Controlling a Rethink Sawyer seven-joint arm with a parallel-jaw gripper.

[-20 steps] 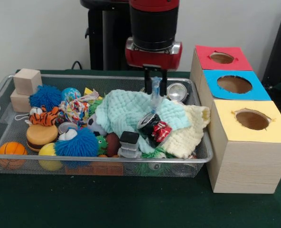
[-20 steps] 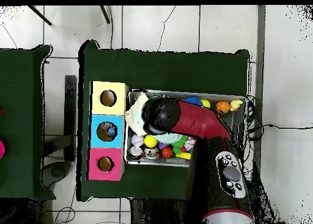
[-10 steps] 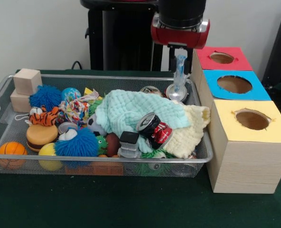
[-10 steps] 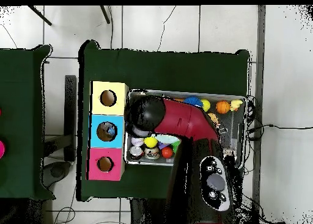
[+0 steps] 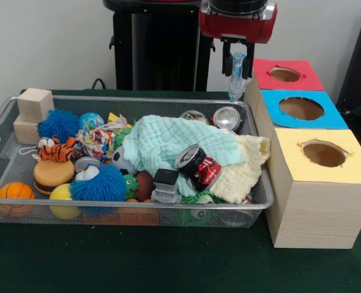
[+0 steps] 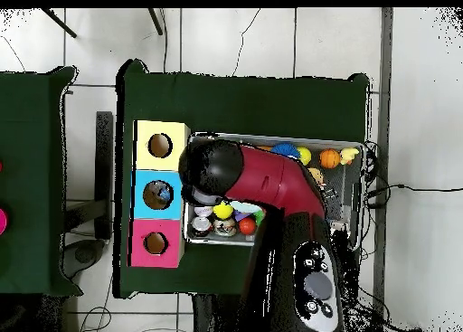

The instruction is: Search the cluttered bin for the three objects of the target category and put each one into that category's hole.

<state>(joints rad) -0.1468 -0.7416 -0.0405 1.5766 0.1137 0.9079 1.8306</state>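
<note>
Front-view only: tool (image 5: 236, 64) clamping clear bottle (image 5: 235, 82); overhead arm-hidden.

Open air above the heaped bin (image 5: 3, 122), boxes (image 5: 314, 183) flanking it.

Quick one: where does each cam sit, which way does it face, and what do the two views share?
Front view: sits across the table, looking down at the wire bin and three hole boxes; shows the red wrist and the hand holding a clear bottle near the red box.
Overhead view: looks straight down on the table; the arm covers much of the bin.
Shared: bin, yellow box, blue box, red box, arm.
</note>
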